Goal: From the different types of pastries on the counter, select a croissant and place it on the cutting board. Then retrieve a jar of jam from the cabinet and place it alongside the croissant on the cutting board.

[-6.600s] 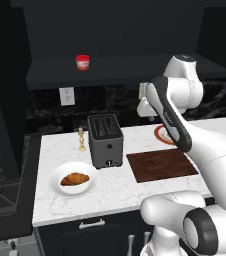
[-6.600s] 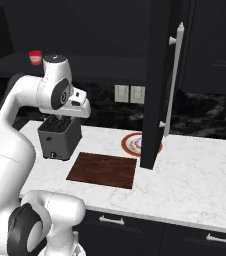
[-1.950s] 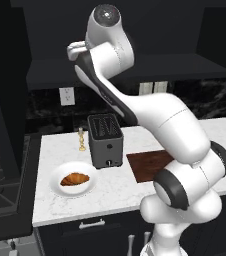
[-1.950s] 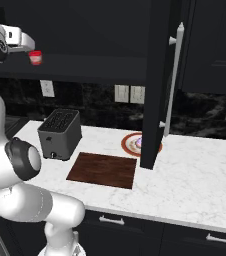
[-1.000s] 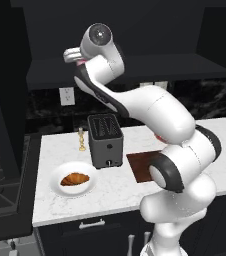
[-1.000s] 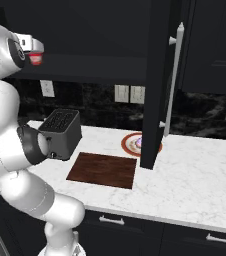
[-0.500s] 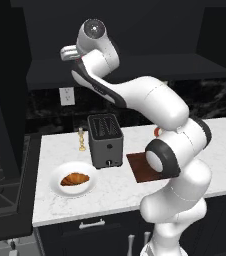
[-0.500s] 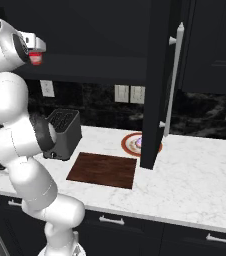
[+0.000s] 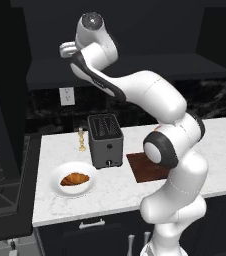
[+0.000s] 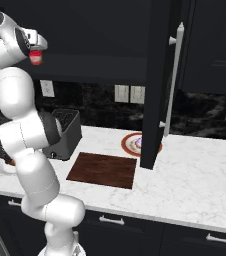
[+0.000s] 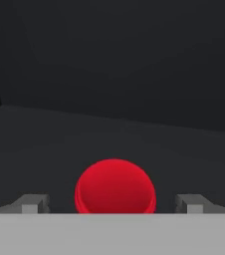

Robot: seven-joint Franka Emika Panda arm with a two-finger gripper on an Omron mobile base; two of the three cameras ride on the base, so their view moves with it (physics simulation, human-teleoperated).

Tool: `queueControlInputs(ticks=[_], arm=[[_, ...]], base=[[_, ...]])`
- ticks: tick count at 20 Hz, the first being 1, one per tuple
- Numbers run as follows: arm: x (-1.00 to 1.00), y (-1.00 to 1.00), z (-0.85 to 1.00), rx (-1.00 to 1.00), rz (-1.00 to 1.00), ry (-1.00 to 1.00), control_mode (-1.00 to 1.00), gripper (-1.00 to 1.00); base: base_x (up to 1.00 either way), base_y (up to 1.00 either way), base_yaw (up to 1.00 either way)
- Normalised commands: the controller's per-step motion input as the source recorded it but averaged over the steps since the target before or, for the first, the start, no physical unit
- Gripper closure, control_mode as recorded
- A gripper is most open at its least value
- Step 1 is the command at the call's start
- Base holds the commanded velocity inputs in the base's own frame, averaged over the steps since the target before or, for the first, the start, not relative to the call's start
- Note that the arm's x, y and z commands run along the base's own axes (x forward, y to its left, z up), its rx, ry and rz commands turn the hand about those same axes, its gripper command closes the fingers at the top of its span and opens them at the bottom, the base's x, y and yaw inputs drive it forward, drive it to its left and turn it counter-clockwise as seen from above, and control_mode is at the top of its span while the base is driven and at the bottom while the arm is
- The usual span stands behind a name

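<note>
Red-lidded jar of jam [image 11: 115, 186] sits between the released hand's [image 11: 113, 203] spread fingers [image 11: 32, 203] on the cabinet [image 11: 134, 139] shelf.

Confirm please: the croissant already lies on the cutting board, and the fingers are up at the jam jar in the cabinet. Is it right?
Not fully. In the left base view the croissant lies on the white plate, left of the toaster, while the cutting board is bare. The rest holds: the fingers stand either side of the jam jar in the cabinet.
</note>
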Motion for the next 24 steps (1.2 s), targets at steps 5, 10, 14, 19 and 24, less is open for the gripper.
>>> queueControlInputs(ticks=[5, 10, 14, 19, 24], arm=[[0.0, 0.0, -0.12, 0.0, 0.0, 0.0, -1.0, -1.0], [0.0, -0.02, -0.21, 0.0, 0.0, 0.0, -1.0, -1.0], [0.0, -0.1, -0.24, 0.0, 0.0, 0.0, -1.0, -1.0], [0.01, -0.11, -0.16, 0.0, 0.0, 0.0, -1.0, -1.0], [0.38, 0.0, -0.18, 0.0, 0.0, 0.0, -1.0, -1.0]], base=[[0.0, 0.0, 0.0], [0.0, 0.0, 0.0], [0.0, 0.0, 0.0], [0.0, 0.0, 0.0], [0.0, 0.0, 0.0]])
